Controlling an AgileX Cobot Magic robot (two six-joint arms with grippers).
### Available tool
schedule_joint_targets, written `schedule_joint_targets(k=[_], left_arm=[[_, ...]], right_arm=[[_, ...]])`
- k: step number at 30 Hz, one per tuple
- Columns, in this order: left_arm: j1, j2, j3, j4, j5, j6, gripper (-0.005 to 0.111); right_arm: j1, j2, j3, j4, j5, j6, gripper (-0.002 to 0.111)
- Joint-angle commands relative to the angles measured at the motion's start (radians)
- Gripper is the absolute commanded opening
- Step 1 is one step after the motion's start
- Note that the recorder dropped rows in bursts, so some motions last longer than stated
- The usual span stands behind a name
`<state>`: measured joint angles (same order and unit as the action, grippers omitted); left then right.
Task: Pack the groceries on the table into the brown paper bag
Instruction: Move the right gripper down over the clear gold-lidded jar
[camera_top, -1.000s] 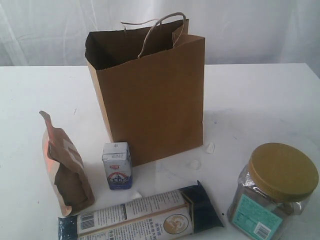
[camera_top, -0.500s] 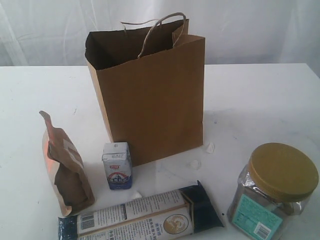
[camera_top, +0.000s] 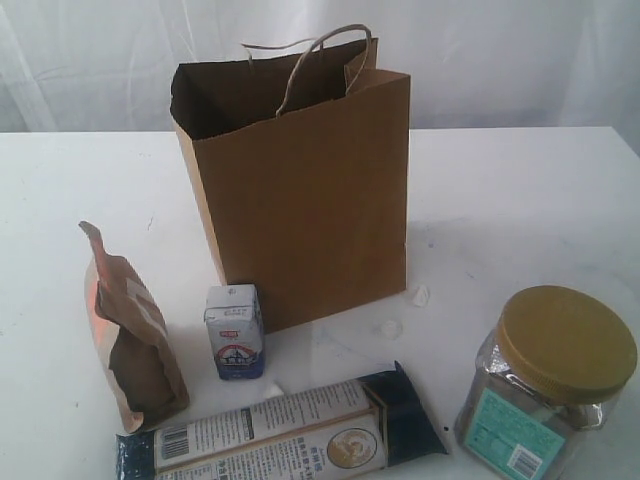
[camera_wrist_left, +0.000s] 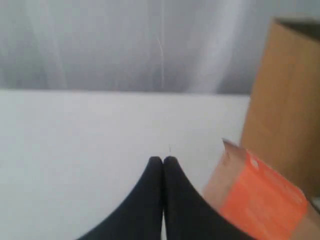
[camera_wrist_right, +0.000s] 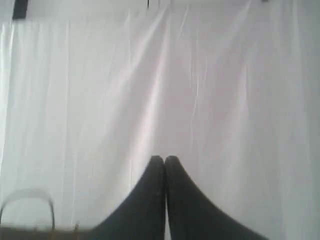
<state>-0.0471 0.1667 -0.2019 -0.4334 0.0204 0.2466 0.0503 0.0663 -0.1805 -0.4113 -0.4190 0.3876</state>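
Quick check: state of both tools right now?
Left tool: closed, holding nothing.
Right tool: closed, holding nothing.

no change is detectable between the earlier exterior views and the current one. the brown paper bag, brown pouch, small white-blue carton, long blue-white packet and big gold-lidded clear jar show identical position and orientation. the wrist views have no earlier counterpart for comparison.
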Motion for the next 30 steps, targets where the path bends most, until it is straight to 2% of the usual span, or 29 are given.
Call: schedule_joint_targets(k=[1, 3, 5, 9, 11, 14, 16, 17, 18, 19, 21, 23, 28, 30], left_arm=[[-0.007, 0.001, -0.009, -0.015, -0.252, -0.013, 0.0], [-0.007, 0.001, -0.009, -0.015, -0.246, -0.013, 0.0], [-0.007, 0.001, -0.009, -0.015, -0.19, -0.006, 0.0], [-0.007, 0.001, -0.009, -0.015, -0.066, -0.006, 0.0], [-0.007, 0.0, -0.009, -0.015, 0.006, -0.006, 0.0], [-0.007, -0.003, -0.009, -0.015, 0.126, -0.006, 0.0], [-0.006, -0.003, 0.004, 0.007, 0.186, -0.006, 0.0], [-0.006, -0.003, 0.022, 0.034, 0.183, -0.006, 0.0], [-0.006, -0.003, 0.034, 0.039, 0.168, -0.006, 0.0], [-0.006, -0.003, 0.057, 0.037, 0.137, -0.01, 0.0], [-0.006, -0.003, 0.089, 0.037, 0.129, -0.043, 0.0], [-0.006, -0.003, 0.101, 0.037, 0.139, -0.082, 0.0], [-0.006, -0.003, 0.101, 0.037, 0.184, -0.087, 0.0], [-0.006, -0.003, 0.101, 0.037, 0.184, -0.087, 0.0]], right_arm=[[0.001, 0.195, -0.302, 0.068, -0.139, -0.071, 0.0], [0.001, 0.344, -0.471, 0.037, -0.153, -0.033, 0.0], [0.001, 0.482, -0.6, -0.029, -0.064, 0.014, 0.0], [0.001, 0.694, -0.724, -0.149, 0.518, -0.026, 0.0], [-0.001, 0.818, -0.747, -0.159, 0.851, -0.139, 0.0], [-0.001, 0.971, -0.767, -0.156, 1.161, -0.303, 0.0], [0.001, 1.068, -0.818, 0.008, 1.344, -0.541, 0.0], [0.001, 1.108, -0.861, 0.212, 1.484, -0.726, 0.0], [0.001, 1.122, -0.878, 0.341, 1.54, -0.825, 0.0], [0.001, 1.135, -0.892, 0.565, 1.578, -0.94, 0.0], [0.02, 1.137, -0.892, 0.762, 1.566, -1.0, 0.001], [0.064, 1.137, -0.892, 0.763, 1.635, -1.079, 0.014], [0.137, 1.137, -0.892, 0.721, 1.627, -1.083, 0.085], [0.16, 1.139, -0.888, 0.719, 1.612, -1.083, 0.1]])
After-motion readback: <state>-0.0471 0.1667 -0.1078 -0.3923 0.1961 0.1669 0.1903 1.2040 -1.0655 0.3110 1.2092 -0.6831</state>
